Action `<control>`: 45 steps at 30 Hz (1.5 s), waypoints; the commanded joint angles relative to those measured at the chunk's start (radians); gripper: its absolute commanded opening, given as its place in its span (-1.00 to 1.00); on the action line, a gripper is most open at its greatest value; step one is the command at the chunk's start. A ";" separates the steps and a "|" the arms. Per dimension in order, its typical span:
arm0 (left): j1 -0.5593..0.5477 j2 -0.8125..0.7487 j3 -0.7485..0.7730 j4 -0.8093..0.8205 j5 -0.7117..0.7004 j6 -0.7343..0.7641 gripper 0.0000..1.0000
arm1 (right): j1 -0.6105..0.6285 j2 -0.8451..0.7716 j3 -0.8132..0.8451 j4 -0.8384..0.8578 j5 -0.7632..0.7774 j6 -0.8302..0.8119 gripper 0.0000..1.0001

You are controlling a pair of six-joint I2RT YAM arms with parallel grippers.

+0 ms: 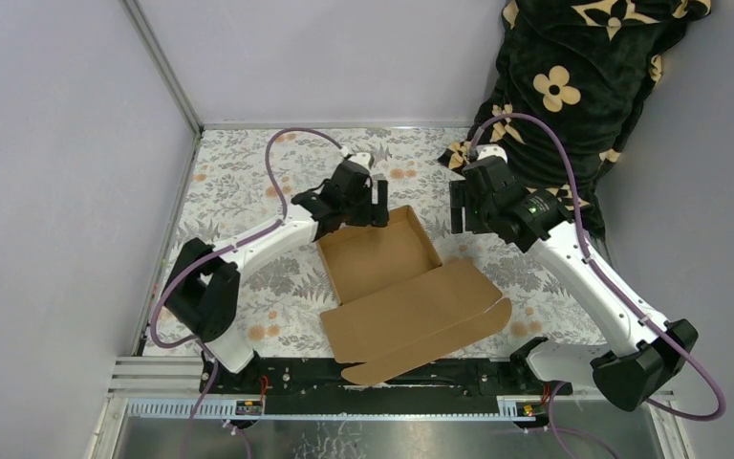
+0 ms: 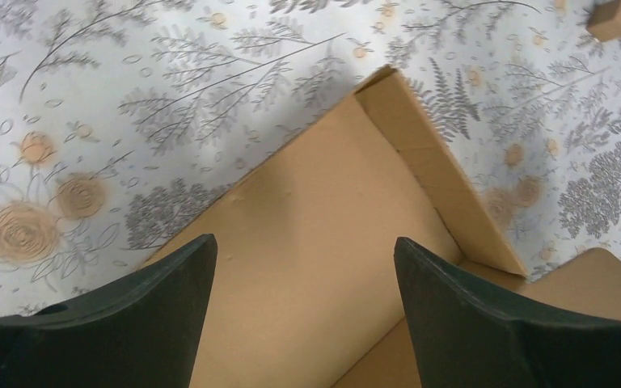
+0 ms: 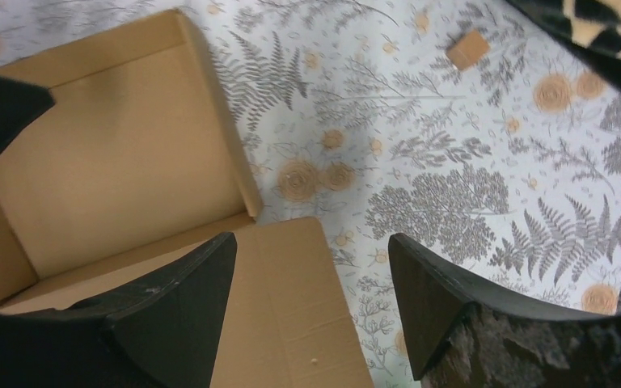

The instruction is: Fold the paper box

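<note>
The paper box is plain brown cardboard in the middle of the table. Its tray has raised walls, and its lid panel lies open and flat toward the near edge. My left gripper is open and empty above the tray's far edge; the left wrist view shows the tray floor between its fingers. My right gripper is open and empty, to the right of the tray. The right wrist view shows the tray and the lid panel's end below its fingers.
The table has a floral cloth. A dark flowered blanket is heaped at the far right corner. A small cardboard scrap lies on the cloth beyond the box. Grey walls close the left and back; a metal rail runs along the near edge.
</note>
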 commanded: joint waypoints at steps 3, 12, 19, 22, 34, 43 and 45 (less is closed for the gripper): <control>-0.068 0.059 0.111 -0.092 -0.074 0.054 0.53 | -0.108 -0.051 -0.063 0.067 -0.049 0.017 0.52; -0.098 0.213 0.274 -0.166 -0.265 0.146 0.46 | -0.186 -0.089 -0.041 0.045 -0.107 -0.025 0.50; -0.032 0.287 0.310 -0.149 -0.217 0.197 0.53 | -0.228 -0.119 -0.062 0.047 -0.150 -0.053 0.50; -0.015 0.317 0.312 -0.150 -0.188 0.203 0.52 | -0.245 -0.128 -0.064 0.045 -0.163 -0.064 0.51; -0.008 0.320 0.227 -0.113 -0.116 0.167 0.43 | -0.286 -0.144 -0.096 0.062 -0.211 -0.085 0.50; -0.007 0.273 0.182 -0.092 -0.080 0.148 0.33 | -0.297 -0.150 -0.116 0.072 -0.234 -0.090 0.49; -0.008 0.265 0.184 -0.098 -0.073 0.150 0.33 | -0.299 -0.152 -0.120 0.075 -0.239 -0.090 0.49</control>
